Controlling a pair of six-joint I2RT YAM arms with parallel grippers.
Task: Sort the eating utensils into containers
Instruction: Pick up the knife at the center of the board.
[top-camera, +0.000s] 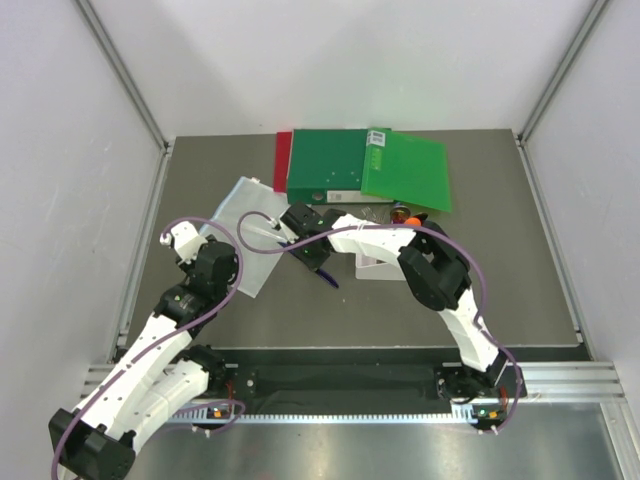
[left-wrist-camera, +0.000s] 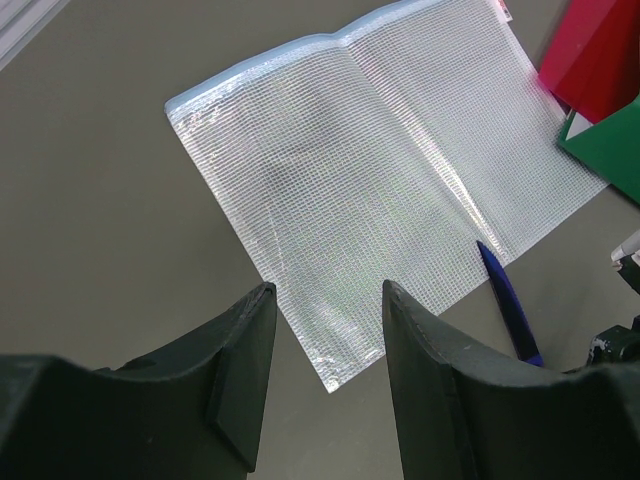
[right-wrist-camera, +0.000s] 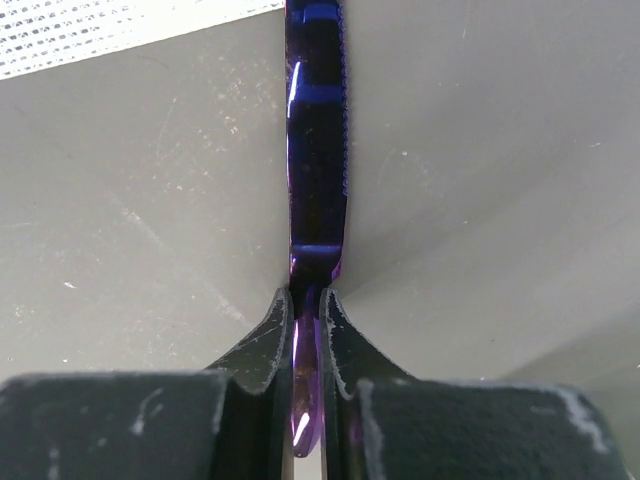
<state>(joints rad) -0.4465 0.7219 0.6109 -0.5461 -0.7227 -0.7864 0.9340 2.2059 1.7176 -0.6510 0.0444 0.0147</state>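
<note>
My right gripper (right-wrist-camera: 308, 300) is shut on the handle of a dark blue-purple knife (right-wrist-camera: 316, 150). The serrated blade points away over the grey table. From above, this gripper (top-camera: 312, 256) is left of centre with the knife (top-camera: 328, 278) under it. The knife also shows in the left wrist view (left-wrist-camera: 510, 300). My left gripper (left-wrist-camera: 325, 300) is open and empty above the near corner of the clear mesh sheet (left-wrist-camera: 380, 170). From above it (top-camera: 182, 240) is at the left. The white bin (top-camera: 372, 268) is mostly hidden under the right arm. A few utensils (top-camera: 405, 213) peek out behind it.
Green folders (top-camera: 340, 165) and a red folder (top-camera: 283, 160) lie at the back of the table, and their corners show in the left wrist view (left-wrist-camera: 610, 140). The clear sheet (top-camera: 245, 235) lies between the arms. White walls enclose the table.
</note>
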